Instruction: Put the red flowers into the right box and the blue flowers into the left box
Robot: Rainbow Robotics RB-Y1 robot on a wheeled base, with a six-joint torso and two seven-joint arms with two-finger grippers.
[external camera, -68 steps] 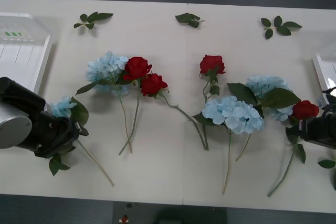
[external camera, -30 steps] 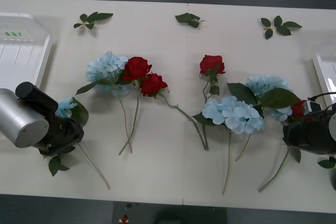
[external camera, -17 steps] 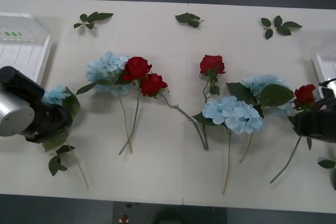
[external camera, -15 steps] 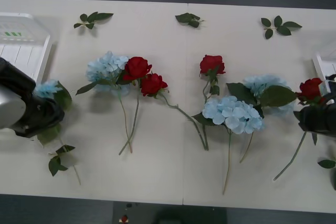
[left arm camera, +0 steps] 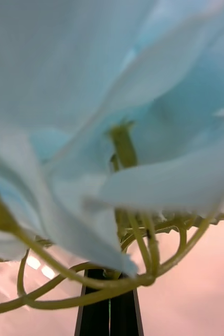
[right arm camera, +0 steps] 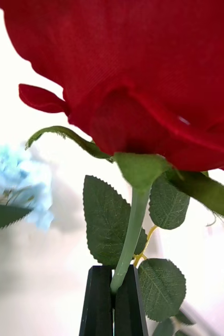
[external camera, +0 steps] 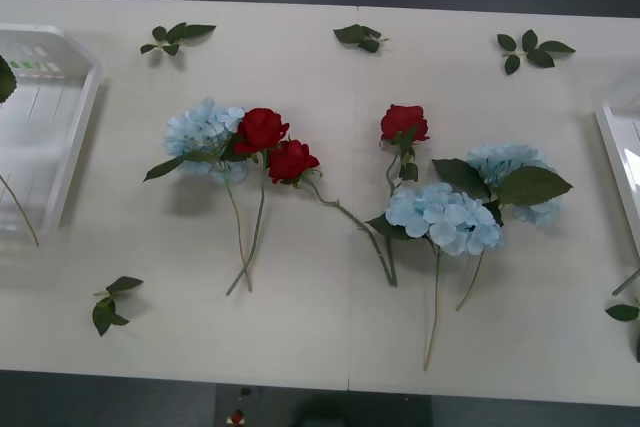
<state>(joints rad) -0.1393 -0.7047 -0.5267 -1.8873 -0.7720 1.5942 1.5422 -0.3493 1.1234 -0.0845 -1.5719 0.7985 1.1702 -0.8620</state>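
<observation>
A: While the table is being listed, what is lying on it, and which way is each item pointing?

B: Item one: two red roses (external camera: 275,145) are lying left of centre beside a blue hydrangea head (external camera: 200,132), blooms toward the far edge, stems running toward the near edge and crossing. Item two: a third rose (external camera: 404,123) is lying right of centre, bloom far, stem near. Item three: two blue hydrangea clusters (external camera: 445,217) are lying just right of it, leaves overlapping, long stems trailing toward the near edge. Item four: loose leaf sprigs (external camera: 176,36) are sitting along the far edge, and one more (external camera: 112,303) near the front left.

A: And the grippers?

B: Right gripper (right arm camera: 113,294): its black fingers are pressing together on the green stem of a fourth red rose (right arm camera: 143,68), the stem rising straight out of the fingertips and the bloom filling the wrist view above its leaves. Left gripper (left arm camera: 109,299): its black fingers are closing on the thin stalks of a pale blue flower (left arm camera: 101,105), the petals spreading directly above.

A: The boxes?

B: The left box (external camera: 75,137) is sitting at the table's left edge, with a thin stem and a leaf showing over it. The right box (external camera: 618,162) is showing as a sliver at the right edge.
</observation>
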